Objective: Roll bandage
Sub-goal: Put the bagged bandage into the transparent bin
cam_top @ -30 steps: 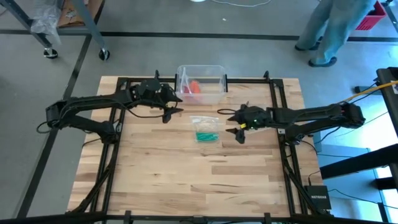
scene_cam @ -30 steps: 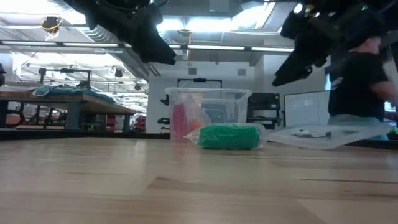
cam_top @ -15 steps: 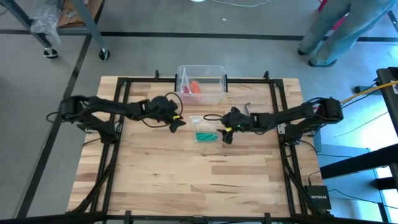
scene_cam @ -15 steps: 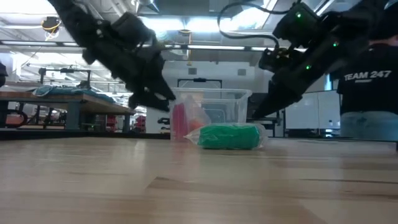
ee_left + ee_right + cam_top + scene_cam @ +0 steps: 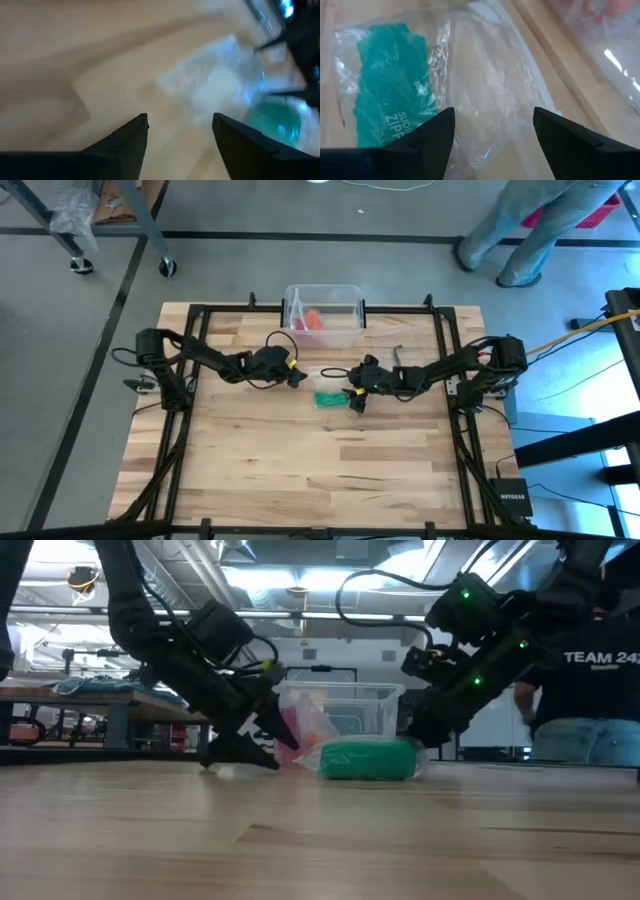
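Both my arms reach in low over the wooden table [image 5: 300, 470], closing on the bandage [image 5: 328, 398] from either side. The green strip lies near the table's middle, sealed inside a thin clear wrapper [image 5: 485, 100], just in front of the clear plastic box [image 5: 322, 315]. My left gripper [image 5: 297, 376] sits close to the wrapper's near corner with its fingers about half open and empty. My right gripper [image 5: 356, 398] hovers at the opposite edge, fingers somewhat wider apart, holding nothing; its wrist view shows the wrapper's slack clear end between them.

As I judge it, rolling cannot start until the bandage is out of the plastic. The sound approach is for one gripper to pinch only the loose, empty film, well clear of the green cloth, while the other pins or takes the far end. Catching cloth and film together would drag the whole packet across the boards instead of opening it. Going down slowly matters, since the film is thin and lies flat against the wood.
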You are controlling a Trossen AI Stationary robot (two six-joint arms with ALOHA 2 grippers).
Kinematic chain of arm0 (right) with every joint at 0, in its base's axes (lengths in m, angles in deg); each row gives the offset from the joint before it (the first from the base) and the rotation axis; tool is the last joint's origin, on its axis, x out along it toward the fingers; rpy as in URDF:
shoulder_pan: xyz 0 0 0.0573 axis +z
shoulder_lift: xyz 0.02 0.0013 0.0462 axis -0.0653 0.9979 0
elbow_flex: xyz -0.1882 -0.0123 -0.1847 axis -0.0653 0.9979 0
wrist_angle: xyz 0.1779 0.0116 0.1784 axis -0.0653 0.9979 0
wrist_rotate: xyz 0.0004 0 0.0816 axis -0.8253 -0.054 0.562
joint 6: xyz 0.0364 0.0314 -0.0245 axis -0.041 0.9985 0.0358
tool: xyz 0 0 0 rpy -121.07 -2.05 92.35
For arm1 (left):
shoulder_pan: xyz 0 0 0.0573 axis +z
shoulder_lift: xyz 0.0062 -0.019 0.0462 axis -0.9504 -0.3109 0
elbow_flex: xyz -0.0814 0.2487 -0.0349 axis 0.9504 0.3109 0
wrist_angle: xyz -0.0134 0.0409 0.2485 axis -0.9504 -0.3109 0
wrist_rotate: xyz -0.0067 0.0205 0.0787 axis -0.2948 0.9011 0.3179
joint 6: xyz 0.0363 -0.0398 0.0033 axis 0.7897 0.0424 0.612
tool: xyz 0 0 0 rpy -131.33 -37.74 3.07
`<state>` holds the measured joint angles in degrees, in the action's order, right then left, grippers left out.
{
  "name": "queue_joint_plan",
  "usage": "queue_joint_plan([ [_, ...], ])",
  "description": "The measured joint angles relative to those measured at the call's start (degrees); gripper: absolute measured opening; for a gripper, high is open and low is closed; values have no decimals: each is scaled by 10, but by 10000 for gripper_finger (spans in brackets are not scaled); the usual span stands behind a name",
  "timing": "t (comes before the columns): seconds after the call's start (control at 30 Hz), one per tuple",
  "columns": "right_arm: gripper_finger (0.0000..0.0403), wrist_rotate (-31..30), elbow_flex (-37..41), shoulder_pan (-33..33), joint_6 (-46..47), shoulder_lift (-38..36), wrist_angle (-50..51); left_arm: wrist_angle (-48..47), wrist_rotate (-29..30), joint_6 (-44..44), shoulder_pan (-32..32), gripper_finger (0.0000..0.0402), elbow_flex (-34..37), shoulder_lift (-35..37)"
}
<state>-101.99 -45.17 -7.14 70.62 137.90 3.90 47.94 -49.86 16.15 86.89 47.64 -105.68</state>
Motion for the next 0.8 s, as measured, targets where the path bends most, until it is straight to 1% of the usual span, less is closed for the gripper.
queue_joint_plan([
  [0.13, 270, 1, 0, 0, -10, 3, -8, 37, 8, -15, 0, 214, -4, -23],
  [0.23, 270, 1, 0, 0, -10, 9, -15, 42, 12, -15, -3, 214, -14, -34],
  [0.37, 270, 6, 0, 0, -10, 22, -30, 35, 3, -2, -10, 214, -33, -44],
  [0.47, 270, 12, 0, 0, -10, 27, -34, -9, 1, -1, -15, 214, -51, -51],
  [0.57, 270, 15, 0, 0, -10, 28, -34, -16, 2, 26, -23, 214, -58, -56],
  [0.8, 270, 16, 0, 0, -10, 28, -34, 118, 2, 119, -48, 212, -57, -57],
])
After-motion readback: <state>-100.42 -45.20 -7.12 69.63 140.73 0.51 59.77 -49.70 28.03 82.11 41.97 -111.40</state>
